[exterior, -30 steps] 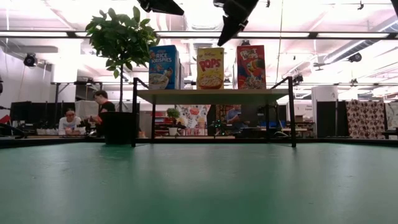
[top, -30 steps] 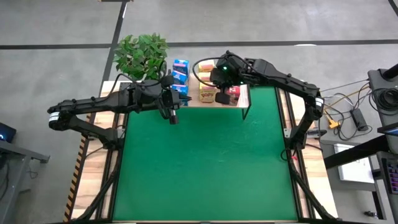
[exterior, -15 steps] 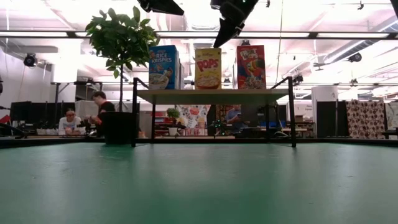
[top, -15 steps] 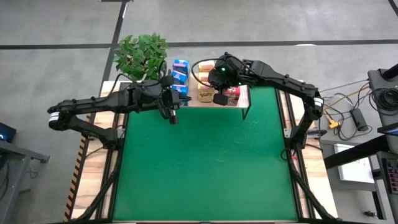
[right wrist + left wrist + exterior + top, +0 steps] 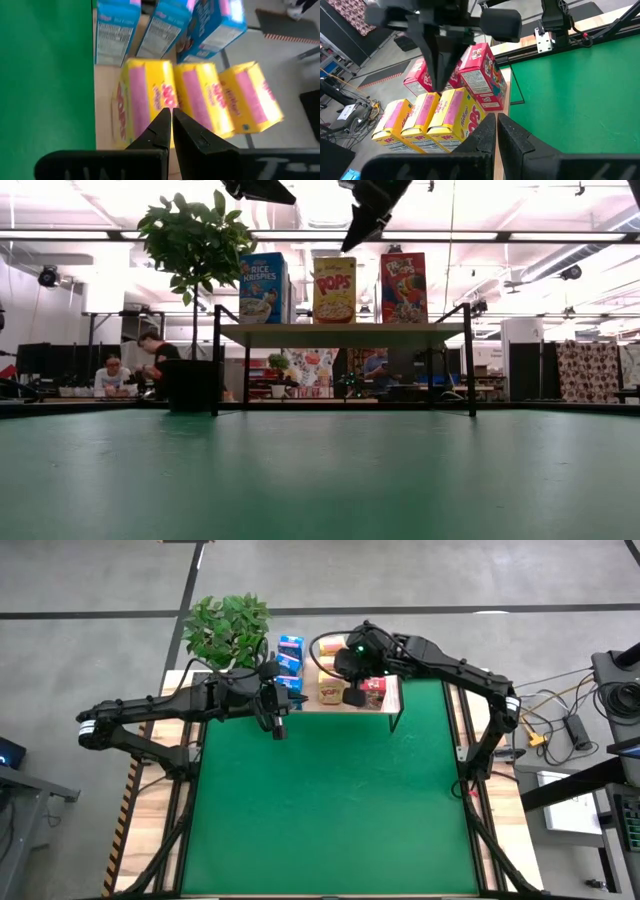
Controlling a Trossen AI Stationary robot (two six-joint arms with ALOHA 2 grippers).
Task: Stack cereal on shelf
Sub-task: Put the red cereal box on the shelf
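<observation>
The flat green mat [image 5: 330, 800] covers the near and middle bench and carries nothing. At the far edge stands the shelf [image 5: 340, 332], a pale wooden board on thin black metal legs. The cereal boxes [image 5: 333, 687] stand upright on it, rectangular printed cardboard: blue [image 5: 263, 288] toward the far-left corner, yellow [image 5: 334, 290] in the middle, red [image 5: 403, 288] toward the far-right corner. The left gripper [image 5: 277, 722] hangs over the mat just in front of the blue boxes, fingers [image 5: 482, 135] clenched on nothing. The right gripper [image 5: 354, 697] hovers above the yellow boxes, fingers [image 5: 161, 125] clenched, holding nothing. A leafy potted plant [image 5: 226, 630] stands at the far-left corner.
</observation>
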